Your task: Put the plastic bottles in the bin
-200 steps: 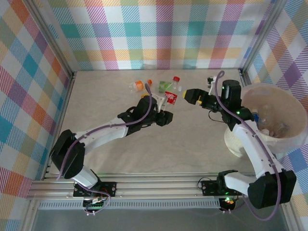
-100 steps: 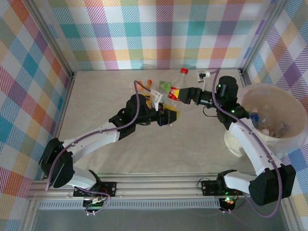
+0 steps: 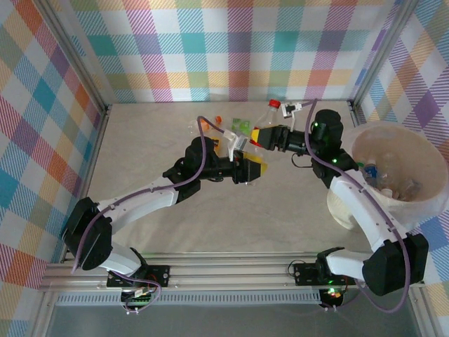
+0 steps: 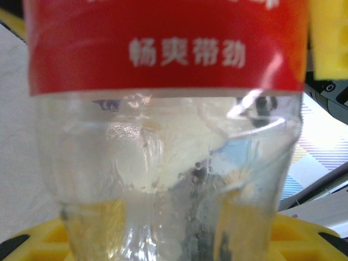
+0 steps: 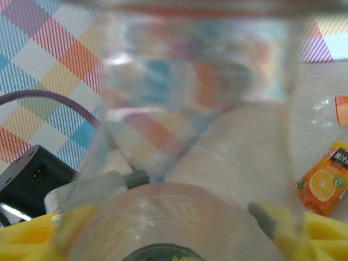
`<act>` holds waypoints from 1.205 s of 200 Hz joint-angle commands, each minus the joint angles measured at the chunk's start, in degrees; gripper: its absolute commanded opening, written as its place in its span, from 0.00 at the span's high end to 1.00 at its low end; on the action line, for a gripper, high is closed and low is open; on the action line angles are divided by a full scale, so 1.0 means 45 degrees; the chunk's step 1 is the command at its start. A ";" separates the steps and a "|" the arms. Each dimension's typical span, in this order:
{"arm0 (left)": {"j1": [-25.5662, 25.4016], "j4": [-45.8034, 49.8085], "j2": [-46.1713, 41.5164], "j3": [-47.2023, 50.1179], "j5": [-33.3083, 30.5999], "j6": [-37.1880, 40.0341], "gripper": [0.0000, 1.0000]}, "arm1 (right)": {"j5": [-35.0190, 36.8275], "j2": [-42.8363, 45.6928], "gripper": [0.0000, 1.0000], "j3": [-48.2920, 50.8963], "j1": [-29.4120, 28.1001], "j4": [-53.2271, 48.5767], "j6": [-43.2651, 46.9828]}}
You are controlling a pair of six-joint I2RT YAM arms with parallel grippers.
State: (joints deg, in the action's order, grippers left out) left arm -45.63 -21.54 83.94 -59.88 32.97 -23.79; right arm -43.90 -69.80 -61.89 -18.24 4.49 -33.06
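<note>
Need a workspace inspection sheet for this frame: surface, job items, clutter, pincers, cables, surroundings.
Surface: beige tabletop, no spills seen.
Job's things: red-label bottle held between the arms; loose bottles near far wall; bin at right with binned bottles.
Clutter: orange packet with a fruit picture on the table.
Pincers: left pincer shut on red-label bottle; right pincer around same bottle, grip unclear.
Cables: purple cable along each arm.
Surroundings: plaid walls, aluminium rail at near edge.
</note>
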 commanded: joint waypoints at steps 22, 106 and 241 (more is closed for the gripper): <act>-0.0046 -0.0320 0.0125 -0.0420 -0.0472 -0.0269 0.48 | 0.0608 0.0405 0.45 -0.0350 -0.0067 -0.0397 0.0580; -0.0104 0.2596 0.1034 -0.1955 -0.1484 -0.0108 0.10 | 0.6274 0.1604 0.52 -0.1461 -0.0028 -0.4186 0.2649; -0.0082 0.4598 0.1541 -0.2201 -0.5503 -0.1059 0.00 | 1.7564 0.3383 0.60 -0.4281 0.0286 -0.6480 0.9478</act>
State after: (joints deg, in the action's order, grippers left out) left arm -46.00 -3.86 91.05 -68.51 14.28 -27.62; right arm 18.61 -54.78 -78.22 -17.30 -23.33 -1.56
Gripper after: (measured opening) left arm 0.998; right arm 0.558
